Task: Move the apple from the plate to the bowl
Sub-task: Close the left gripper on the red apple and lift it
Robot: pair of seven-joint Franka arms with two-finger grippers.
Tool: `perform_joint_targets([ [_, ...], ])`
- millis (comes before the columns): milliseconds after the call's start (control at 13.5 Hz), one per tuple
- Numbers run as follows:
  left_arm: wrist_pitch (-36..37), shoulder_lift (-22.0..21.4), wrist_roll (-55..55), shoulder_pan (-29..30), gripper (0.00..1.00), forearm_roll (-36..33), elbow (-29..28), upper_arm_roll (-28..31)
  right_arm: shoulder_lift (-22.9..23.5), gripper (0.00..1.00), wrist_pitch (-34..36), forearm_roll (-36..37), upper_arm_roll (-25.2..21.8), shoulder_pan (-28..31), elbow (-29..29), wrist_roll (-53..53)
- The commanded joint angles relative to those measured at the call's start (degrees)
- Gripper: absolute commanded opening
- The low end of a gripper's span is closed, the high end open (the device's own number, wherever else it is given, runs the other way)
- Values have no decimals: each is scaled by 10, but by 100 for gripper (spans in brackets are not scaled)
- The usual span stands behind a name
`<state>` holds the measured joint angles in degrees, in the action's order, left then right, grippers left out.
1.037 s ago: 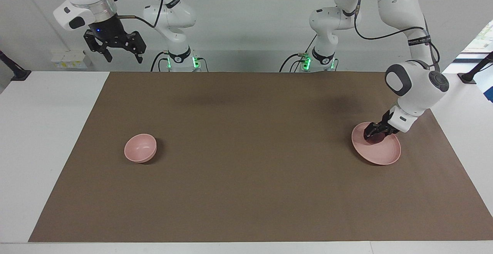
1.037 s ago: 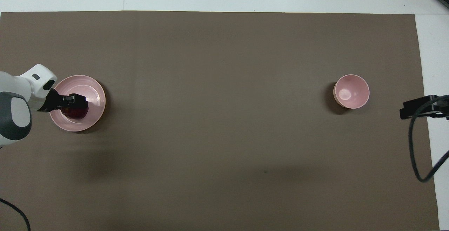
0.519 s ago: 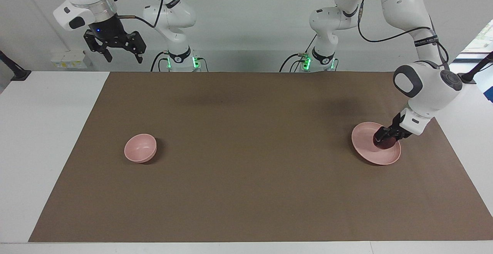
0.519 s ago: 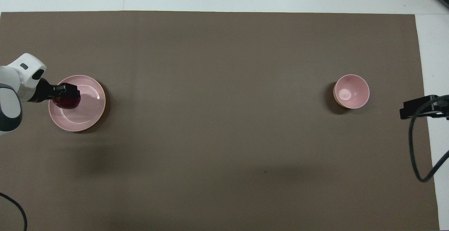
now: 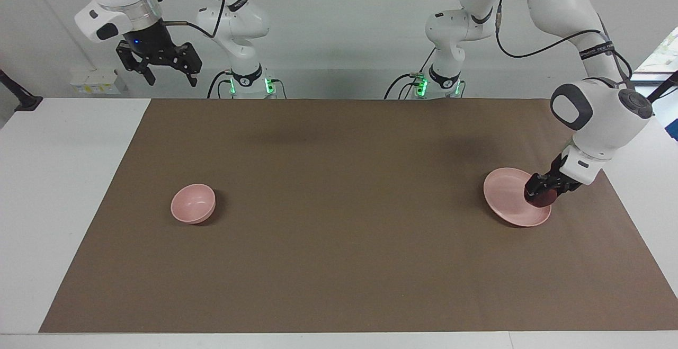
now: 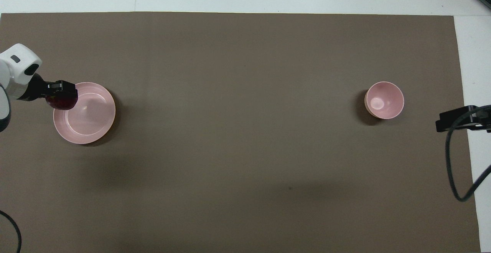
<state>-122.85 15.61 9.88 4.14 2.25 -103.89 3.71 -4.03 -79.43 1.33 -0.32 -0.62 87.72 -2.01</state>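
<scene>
The dark red apple (image 5: 541, 196) (image 6: 61, 102) hangs just above the rim of the pale pink plate (image 5: 508, 196) (image 6: 90, 114), at the plate's edge toward the left arm's end of the table. My left gripper (image 5: 540, 189) (image 6: 61, 93) is shut on the apple. The small pink bowl (image 5: 193, 203) (image 6: 384, 100) stands alone toward the right arm's end. My right gripper (image 5: 168, 78) waits open, high above the table's right-arm end; only part of it (image 6: 456, 119) shows in the overhead view.
A brown mat (image 5: 339, 243) covers most of the white table (image 5: 63, 190). A black cable (image 6: 458, 184) loops down from the right arm near the mat's edge.
The left gripper has lifted the apple off the plate's middle and carried it out over the plate's rim toward the left arm's end. The right arm has barely moved.
</scene>
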Motion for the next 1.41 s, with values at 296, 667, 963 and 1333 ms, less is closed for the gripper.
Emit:
perform_joint_targets([
  [296,167,-29,-28,-37,0,-87,93,-6,-21,100,-32,-53,1,11,50,97],
  [667,290,-88,-124,-63,0,-64,134,-25,-40,100,-73,-163,-5,36,104,90],
  [963,390,-81,-304,-73,0,94,186,-34,-56,100,-116,-229,-5,47,150,89],
  [1333,430,-86,-437,-72,0,252,178,-36,-65,100,-142,-360,-5,71,192,21],
])
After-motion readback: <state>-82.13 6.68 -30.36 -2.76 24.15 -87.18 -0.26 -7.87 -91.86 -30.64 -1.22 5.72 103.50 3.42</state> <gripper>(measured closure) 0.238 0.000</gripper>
